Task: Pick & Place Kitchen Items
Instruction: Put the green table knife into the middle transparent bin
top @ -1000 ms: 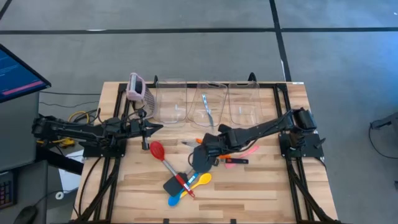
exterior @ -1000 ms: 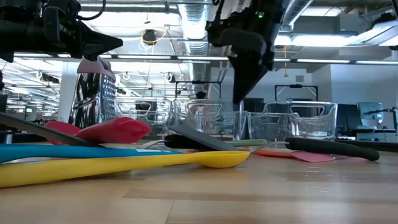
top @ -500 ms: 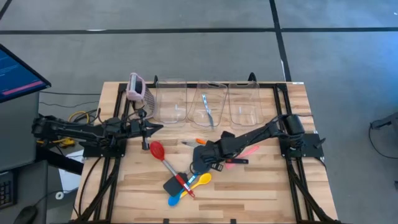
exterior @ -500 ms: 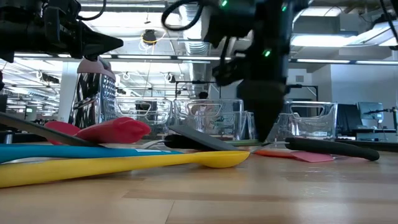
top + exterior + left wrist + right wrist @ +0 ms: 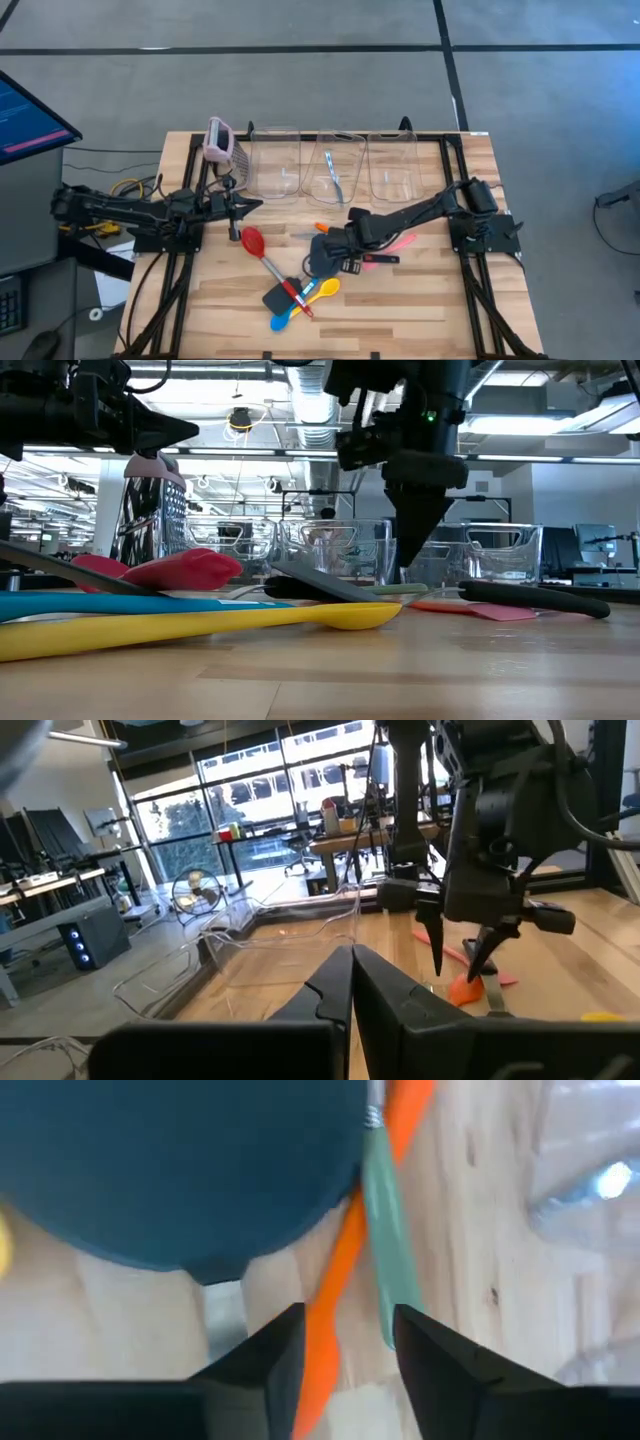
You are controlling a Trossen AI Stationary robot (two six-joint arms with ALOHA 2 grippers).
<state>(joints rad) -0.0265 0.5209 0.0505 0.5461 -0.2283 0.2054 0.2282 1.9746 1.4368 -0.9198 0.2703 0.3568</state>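
Utensils lie scattered near the table's middle, and your right gripper (image 5: 322, 262) hangs right over them with its two dark fingers spread apart and nothing between them. Straight below those fingers the right wrist view shows a slim orange-handled utensil (image 5: 340, 1280) running lengthwise through the gap, a pale green handle (image 5: 388, 1270) just beside it on one side, and a broad dark teal-black spatula blade (image 5: 180, 1170) on the other. You only get that crossing from the wrist camera; from above the arm covers it, leaving just an orange tip (image 5: 321, 227) showing.

The low view adds that the right gripper's fingertips (image 5: 412, 555) taper down close to the wooden table (image 5: 420, 310) without clearly touching anything. In front of it there lie a long yellow spoon (image 5: 200, 626), a blue spoon handle (image 5: 110, 603) and a red spoon bowl (image 5: 185, 568); a black-handled tool lies to the side across a pink utensil.

From above, the red spoon (image 5: 252, 241), a black square spatula (image 5: 279, 298) and the yellow spoon pile together just beside the gripper, toward the near table edge. Beyond it three clear plastic bins (image 5: 330, 165) line the far edge, a pink-topped metal grater (image 5: 219, 140) at the row's end. Bare wood lies open toward the near edge.

Your left gripper (image 5: 256, 204) waits well apart, fingers pressed together.
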